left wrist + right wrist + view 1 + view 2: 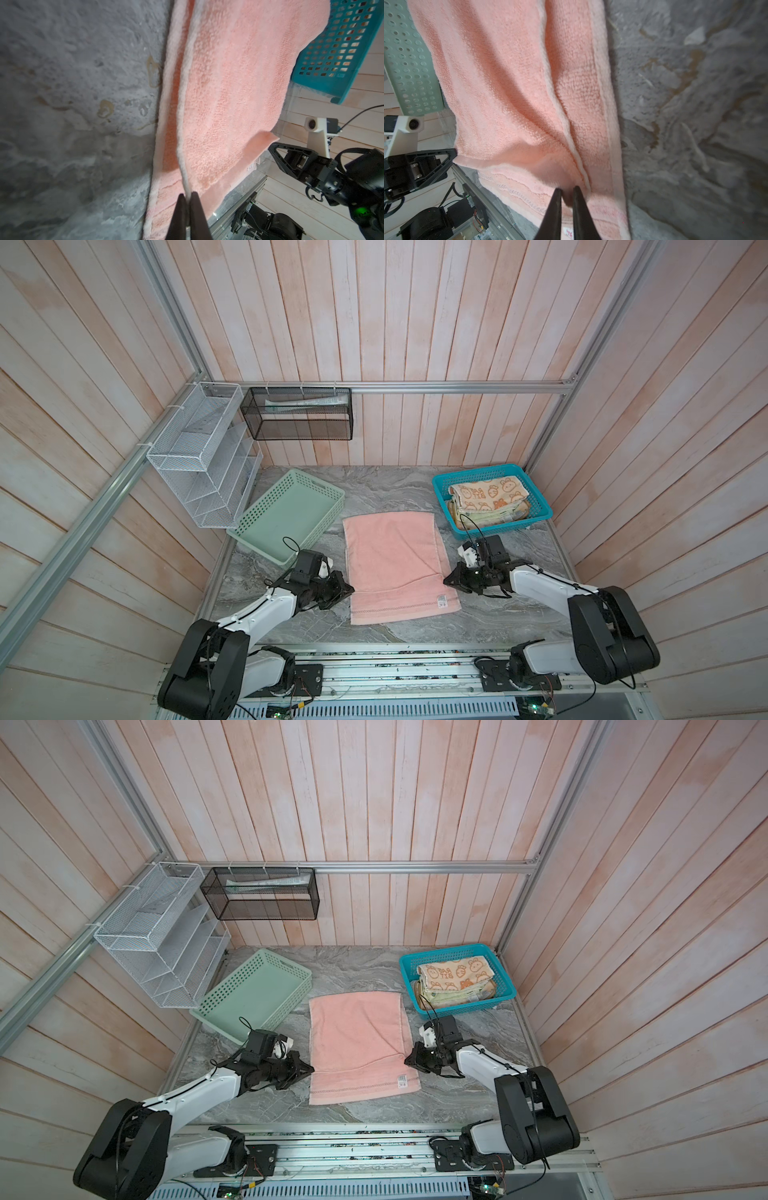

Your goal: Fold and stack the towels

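**Bimanual fold of the salmon pink towel [390,556], grasp stage.** The towel lies on the grey marbled surface [498,614] between the two arms, doubled over itself. In both top views its upper layer ends in a slanted edge short of the near hem, which carries a small label [441,600].

The left hand [350,591] is clenched on the pale hem of the upper layer at its left corner. In the left wrist view the hem is pinched between the dark fingertips [178,218], and the lower layer lies free beside it. The right hand [446,578] grasps the opposite corner, its jaws standing narrow around a bunch of pink terry (one layer or both cannot be told from the right wrist view).

Beyond the right arm, the teal basket [505,526] holds a folded stack. The orange bunny towel [488,491] is on top and a pale yellow-green towel [486,517] lies beneath it; anything lower is mostly hidden. The mint-green basket [286,514] stands at the far left, apart from the towel.

**Judged step:** the one towel outside the stack is mid-fold, with both corners secured. The next move calls for the two hands to travel together, level and evenly spaced, so that the edge is taut and lands square. An uneven carry would likely drag the lower layer and skew the fold.
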Controlling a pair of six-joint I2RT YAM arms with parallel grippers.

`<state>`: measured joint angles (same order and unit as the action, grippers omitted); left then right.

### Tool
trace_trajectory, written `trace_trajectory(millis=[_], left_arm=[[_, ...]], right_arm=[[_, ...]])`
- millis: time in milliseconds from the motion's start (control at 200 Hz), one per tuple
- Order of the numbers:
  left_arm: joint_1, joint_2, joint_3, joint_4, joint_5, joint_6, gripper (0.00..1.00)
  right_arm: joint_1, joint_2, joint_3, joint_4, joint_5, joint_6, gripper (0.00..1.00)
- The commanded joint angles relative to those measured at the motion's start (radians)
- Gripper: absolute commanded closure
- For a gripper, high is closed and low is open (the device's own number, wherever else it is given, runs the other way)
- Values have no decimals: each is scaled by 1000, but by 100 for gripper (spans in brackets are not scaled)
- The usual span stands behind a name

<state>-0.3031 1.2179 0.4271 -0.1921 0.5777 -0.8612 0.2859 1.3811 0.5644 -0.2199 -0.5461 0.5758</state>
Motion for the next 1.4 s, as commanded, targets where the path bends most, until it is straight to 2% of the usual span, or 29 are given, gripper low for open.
trace_trajectory(millis=[0,85,175,310,475,770,850,935,1075,1150,1390], left_arm=[[5,-29,22,-61,16,33,100],[11,-55,25,-106,2,43,100],[31,-89,14,-157,-22,50,100],[74,-132,-29,-164,-44,29,100],[77,-114,-44,-151,-64,28,100],[76,-85,-60,-98,-32,31,100],[76,-83,-62,-95,-27,34,100],[77,-81,-64,-93,-19,40,100],[79,-93,-61,-102,-13,45,100],[78,-107,-50,-118,-7,51,100],[78,-159,52,-234,8,95,100]], right_arm=[[10,-26,22,-4,-7,-5,82],[22,-20,25,-19,-4,-11,65],[31,-17,23,-30,2,-9,57],[33,-34,15,-18,8,7,56],[46,-21,23,-33,7,11,55],[98,46,63,-33,44,21,54],[105,71,81,-27,52,18,56],[104,108,112,-39,55,-2,62],[105,136,173,-95,66,-48,90],[105,115,209,-143,98,-76,100],[79,53,361,-347,203,-193,100]])
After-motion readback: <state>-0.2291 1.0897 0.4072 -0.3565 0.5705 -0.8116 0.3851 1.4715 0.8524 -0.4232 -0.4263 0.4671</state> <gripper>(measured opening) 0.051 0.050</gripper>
